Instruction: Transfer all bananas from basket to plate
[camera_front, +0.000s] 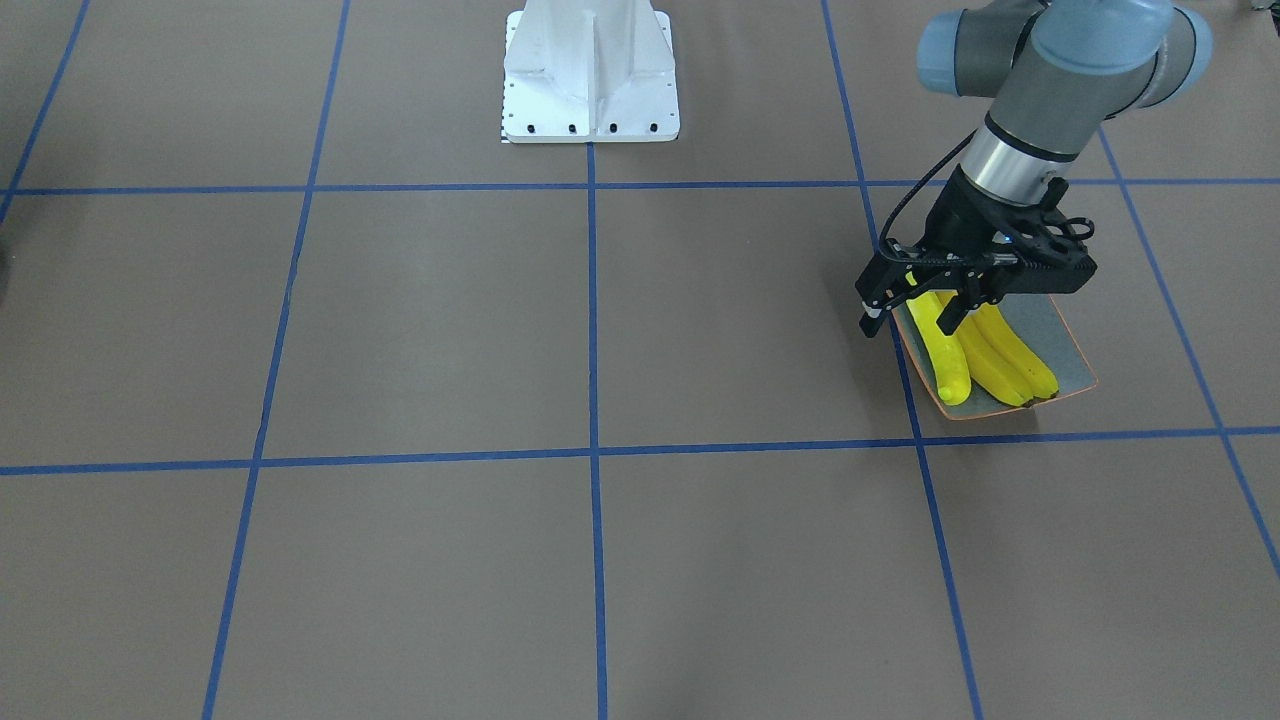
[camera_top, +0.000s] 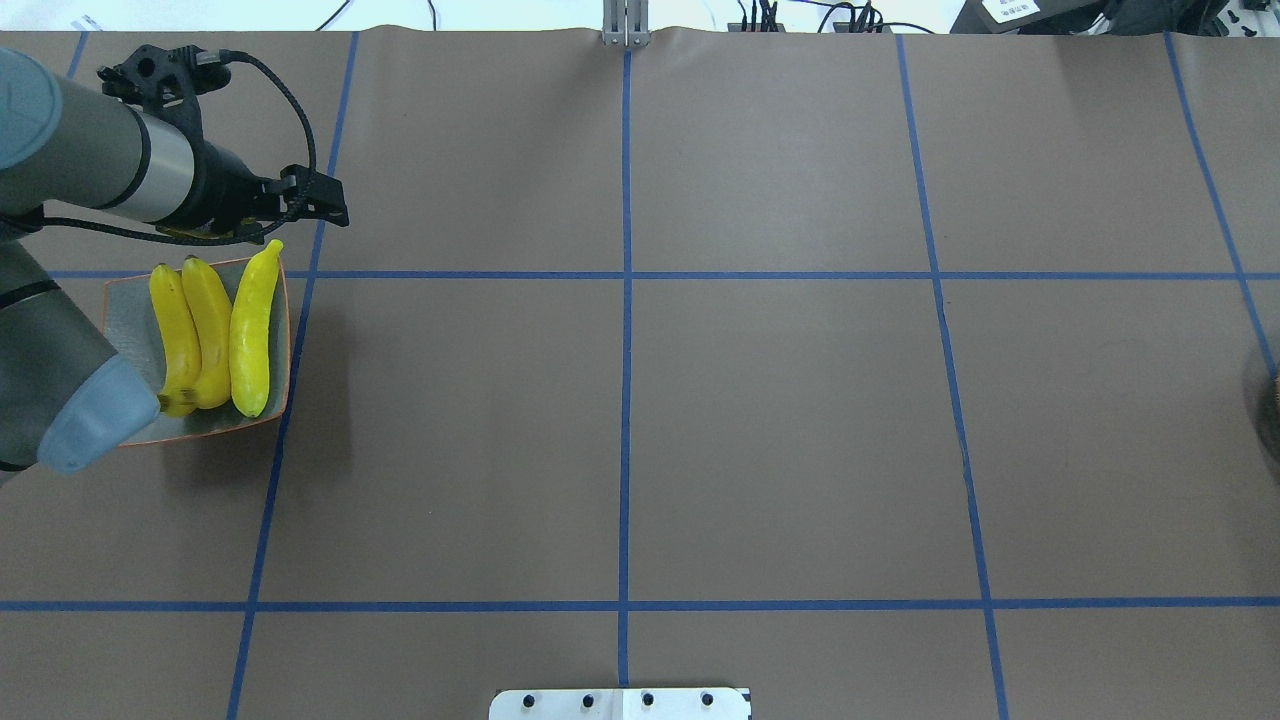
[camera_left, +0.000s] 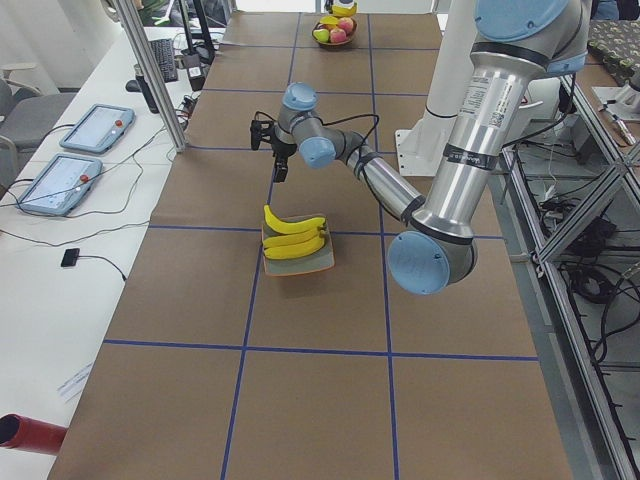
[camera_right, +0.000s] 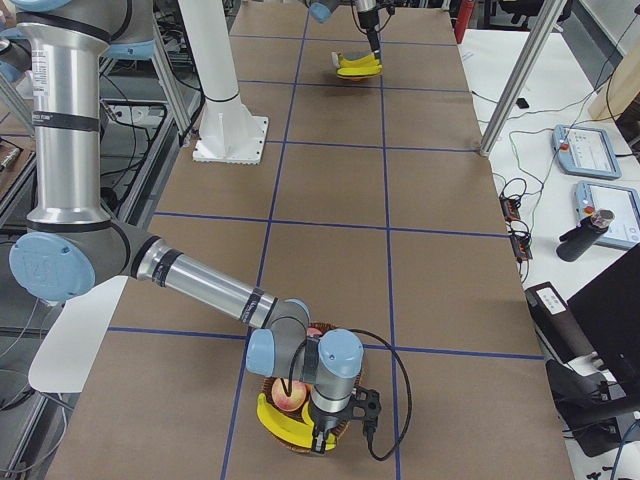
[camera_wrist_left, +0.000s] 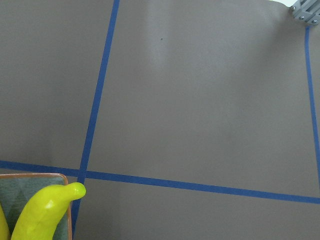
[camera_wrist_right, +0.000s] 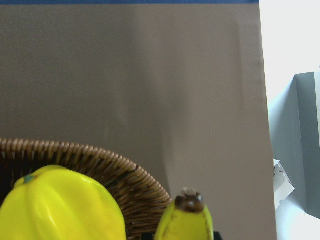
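Three bananas lie side by side on the grey-blue plate (camera_top: 125, 320): two deeper yellow ones (camera_top: 178, 335) and a paler one (camera_top: 252, 325). The plate (camera_front: 1065, 335) and the pale banana (camera_front: 945, 350) also show in the front view. My left gripper (camera_front: 907, 322) hovers open and empty over the plate's far end, also in the overhead view (camera_top: 335, 212). A fourth banana (camera_right: 283, 425) lies in the wicker basket (camera_wrist_right: 100, 165); its dark tip (camera_wrist_right: 189, 202) is close under the right wrist camera. My right gripper (camera_right: 322, 440) is down at this banana; I cannot tell whether it is open or shut on it.
The basket also holds a red apple (camera_right: 290, 398) and a round yellow fruit (camera_wrist_right: 60, 205). The white robot base (camera_front: 590, 80) stands at the table's middle edge. Blue tape lines cross the brown tabletop. The basket sits near the table's end.
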